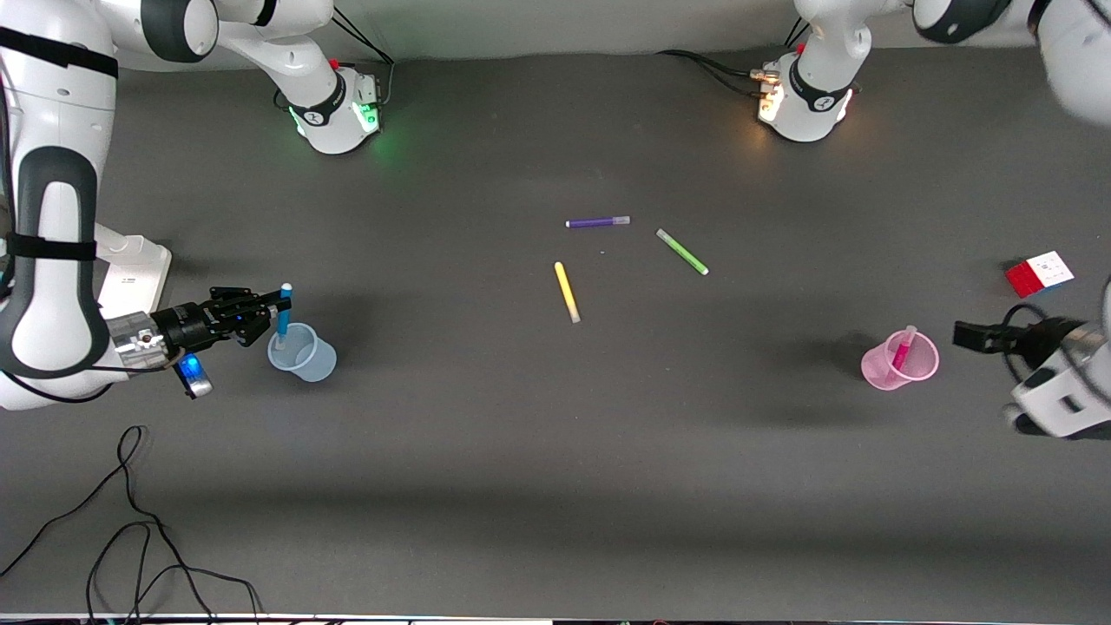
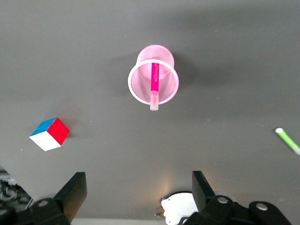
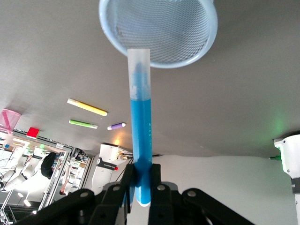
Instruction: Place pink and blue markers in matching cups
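My right gripper point(image 1: 276, 309) is shut on the blue marker point(image 1: 284, 314) and holds it upright, capped end down, at the rim of the pale blue cup point(image 1: 304, 354). In the right wrist view the marker point(image 3: 140, 122) runs from my right gripper point(image 3: 143, 176) to the rim of the blue cup point(image 3: 159, 33). The pink marker point(image 1: 903, 350) stands tilted inside the pale pink cup point(image 1: 901, 360). My left gripper point(image 1: 965, 337) is open and empty. The left wrist view shows the pink cup point(image 2: 153, 82), the pink marker point(image 2: 154, 86) and my left gripper point(image 2: 138, 187).
A purple pen point(image 1: 597, 222), a lime green pen point(image 1: 682, 252) and a yellow pen point(image 1: 567, 292) lie mid-table. A colour cube point(image 1: 1039, 273) sits toward the left arm's end, near the pink cup. Black cables point(image 1: 130, 538) lie at the table's near corner toward the right arm's end.
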